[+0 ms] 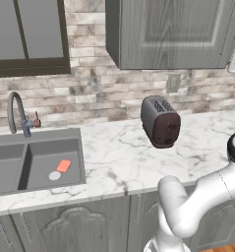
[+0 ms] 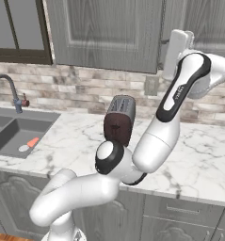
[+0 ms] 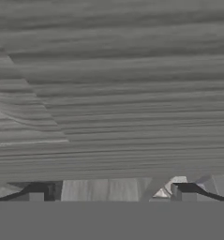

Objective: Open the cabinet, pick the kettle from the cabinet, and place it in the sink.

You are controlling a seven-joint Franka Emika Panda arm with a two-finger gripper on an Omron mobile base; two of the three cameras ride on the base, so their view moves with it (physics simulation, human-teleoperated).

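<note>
Grey wood-grain cabinet [image 2: 109, 33] door is shut; the gripper [image 3: 108, 194], jaws spread and empty, hovers close, likely seeking its handle.

cabinets [image 1: 173, 32]: several; sink [image 1: 20, 147]: 1, basins 2; faucet [image 1: 15, 112]: 1; toaster [image 1: 161, 121]: 1; window [image 1: 28, 34]: 1

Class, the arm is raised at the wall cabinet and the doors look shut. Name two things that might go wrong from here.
1. The open gripper sits very close to the cabinet door's wood grain; no handle lies between its fingers, so closing now may grip nothing.
2. The toaster stands just below the raised arm; lowering a kettle toward the sink might knock it.
</note>
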